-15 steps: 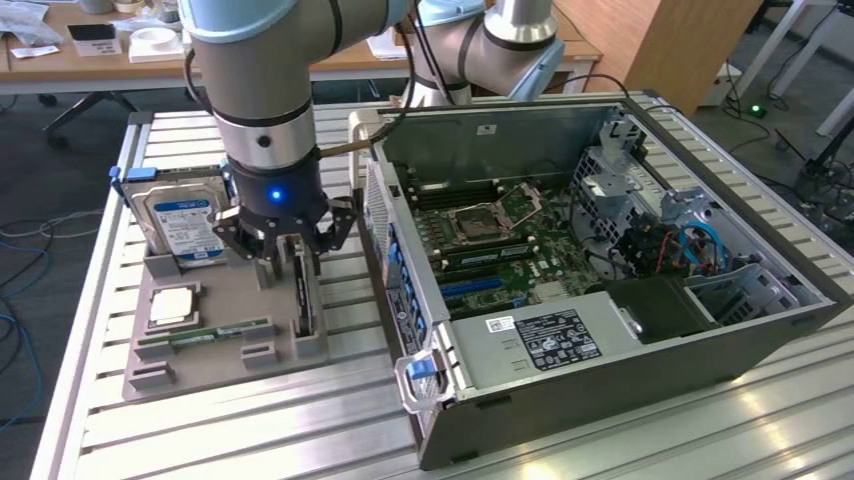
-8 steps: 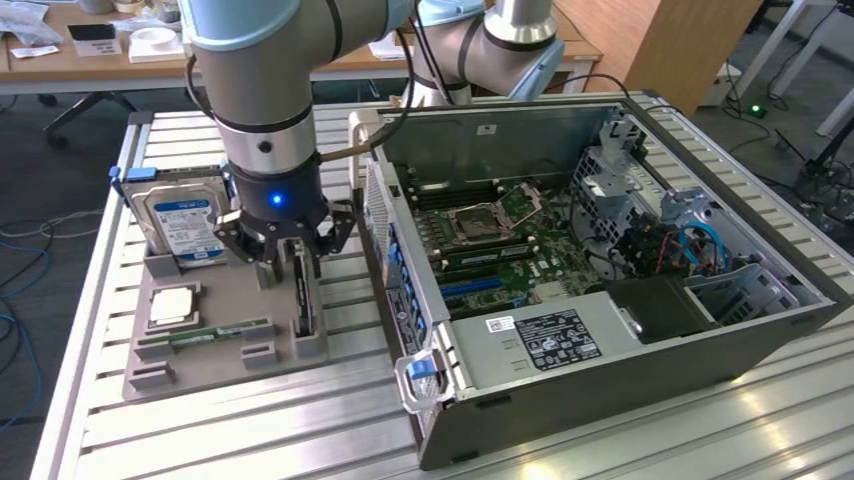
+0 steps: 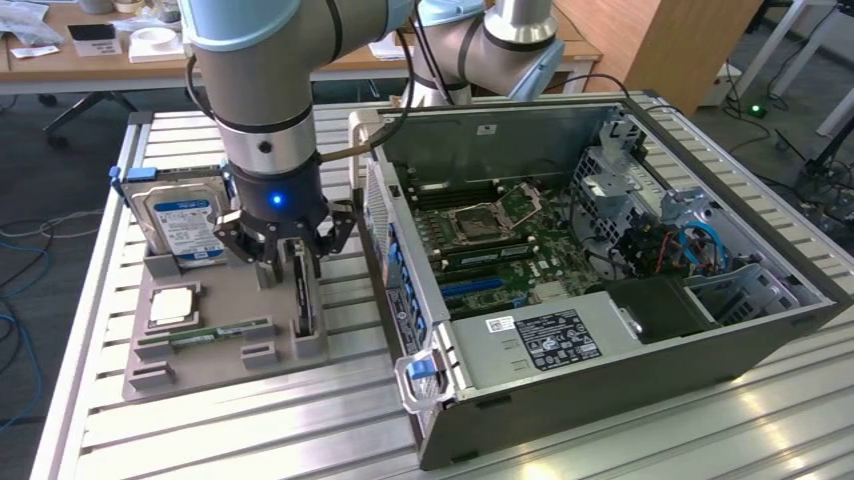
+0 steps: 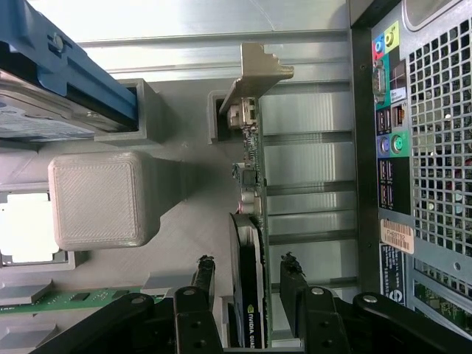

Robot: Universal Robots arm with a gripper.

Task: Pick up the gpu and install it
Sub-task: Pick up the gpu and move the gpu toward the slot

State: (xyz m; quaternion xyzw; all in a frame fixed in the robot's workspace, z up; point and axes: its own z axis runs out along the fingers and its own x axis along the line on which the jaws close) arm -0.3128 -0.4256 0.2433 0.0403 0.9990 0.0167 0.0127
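Barely started: claw (image 4: 247,259) open, straddling gpu (image 4: 247,310) upright in gray holder (image 4: 184,192). No grip yet, lift and install all left.

The claw (image 3: 296,272) is black, with a blue light (image 3: 276,199) glowing just above it. Right at the claw, the gpu (image 4: 249,243) shows a green board edge, a black cooler and a silver bracket (image 4: 259,70). To one side of the claw stands a hard drive (image 3: 187,225) with a blue-and-white label, on a grey holder (image 4: 99,199) with fine cross-hatched lines. On the other side, the dark grey computer case (image 4: 442,110) has a dotted grille and lime and blue ports (image 4: 390,34).
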